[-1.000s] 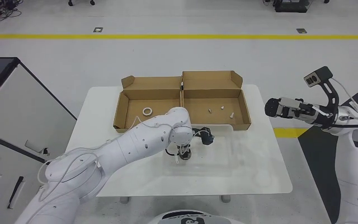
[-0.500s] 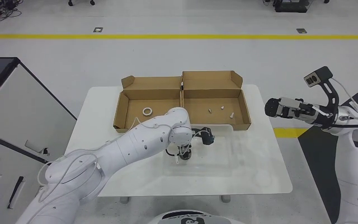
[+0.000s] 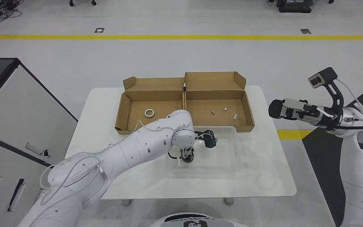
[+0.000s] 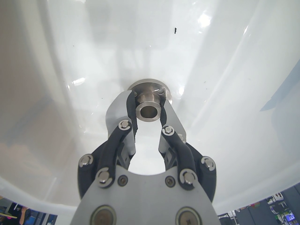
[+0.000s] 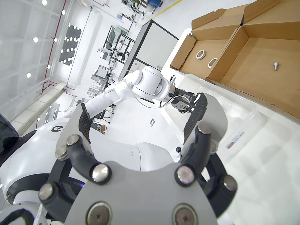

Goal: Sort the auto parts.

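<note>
My left gripper [image 4: 148, 106] has its pads [image 4: 131, 110] closed on the neck of a flanged metal bushing [image 4: 149, 112], whose flange seems to rest on the clear bin [image 4: 222, 66] floor. I judge this the pickup. Next comes a straight lift and a carry to a cardboard box [image 3: 218, 116]. My right gripper [image 5: 142, 106] hangs wide open and empty, just beyond the table [image 3: 266, 170]. From above, my arm [image 3: 147, 142] hides the bushing, and I cannot tell which box suits it.

Flanged metal bushing [image 4: 148, 110], upright, in clr bin [image 4: 211, 47]
</note>
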You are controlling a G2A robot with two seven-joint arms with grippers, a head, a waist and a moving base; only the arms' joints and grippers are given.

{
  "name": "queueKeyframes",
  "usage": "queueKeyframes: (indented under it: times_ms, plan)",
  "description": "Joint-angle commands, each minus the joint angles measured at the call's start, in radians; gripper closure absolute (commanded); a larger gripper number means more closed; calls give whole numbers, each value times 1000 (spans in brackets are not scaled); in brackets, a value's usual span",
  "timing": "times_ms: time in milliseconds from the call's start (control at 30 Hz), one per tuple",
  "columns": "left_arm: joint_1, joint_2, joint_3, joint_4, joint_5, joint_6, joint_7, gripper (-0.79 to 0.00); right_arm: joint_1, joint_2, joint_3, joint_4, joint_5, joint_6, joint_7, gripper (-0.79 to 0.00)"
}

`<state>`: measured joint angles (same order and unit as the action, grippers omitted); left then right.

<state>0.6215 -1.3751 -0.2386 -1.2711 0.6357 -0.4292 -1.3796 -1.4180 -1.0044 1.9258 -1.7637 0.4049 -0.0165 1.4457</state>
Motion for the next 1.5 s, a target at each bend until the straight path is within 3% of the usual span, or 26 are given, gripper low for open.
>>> queueKeyframes:
  times_ms: [0, 267, 600, 867, 1300, 1467]
  plan:
    - [0, -3, 0, 4, 3, 2, -1, 0, 0, 0, 0, 0, 0, 0, 0, -785]
    - [-16, 5, -52, -20, -37, 41, -17, 0, 0, 0, 0, 0, 0, 0, 0, -785]
    - [-60, 70, -157, -266, -82, 131, -142, 0, 0, 0, 0, 0, 0, 0, 0, -785]
    - [-123, 120, -166, -408, -109, 153, -156, 0, 0, 0, 0, 0, 0, 0, 0, -785]
    - [-119, 122, -167, -407, -105, 159, -138, 0, 0, 0, 0, 0, 0, 0, 0, -785]
    - [-97, 145, -269, -405, -206, 144, -68, 0, 0, 0, 0, 0, 0, 0, 0, -785]
